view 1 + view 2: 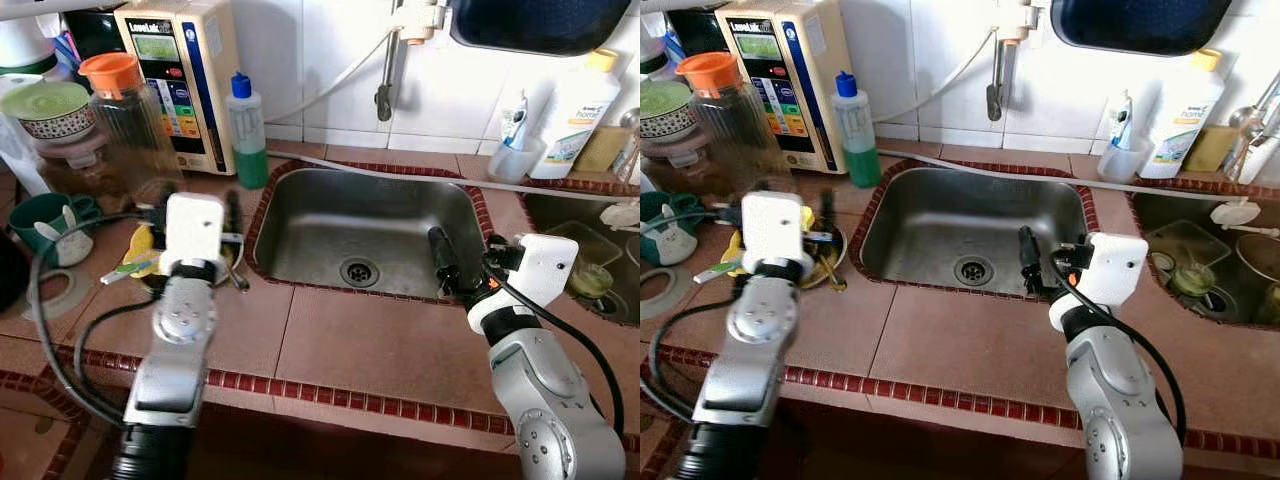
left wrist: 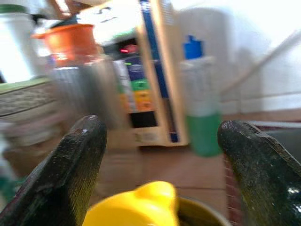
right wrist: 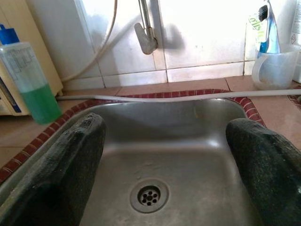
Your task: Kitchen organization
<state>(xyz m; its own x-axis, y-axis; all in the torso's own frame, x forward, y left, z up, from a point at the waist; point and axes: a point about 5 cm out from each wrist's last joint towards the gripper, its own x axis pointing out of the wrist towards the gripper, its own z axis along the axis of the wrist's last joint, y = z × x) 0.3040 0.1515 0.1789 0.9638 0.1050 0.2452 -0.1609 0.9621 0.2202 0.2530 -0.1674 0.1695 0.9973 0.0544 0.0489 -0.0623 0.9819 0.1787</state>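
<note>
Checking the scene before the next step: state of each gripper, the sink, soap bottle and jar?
left gripper: open, over the yellow item in a bowl
right gripper: open, holding nothing, at the sink's front rim
sink: no dishes in it, drain uncovered
green soap bottle: upright, blue cap on
jar: upright, orange lid on

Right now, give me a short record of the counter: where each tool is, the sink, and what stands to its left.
left tool: open, above a yellow item in a bowl left of the sink
right tool: open, over the sink's front right edge
sink: steel, nothing in it, drain uncovered
green liquid bottle: upright at the back left corner
orange-lidded jar: upright, further left
</note>
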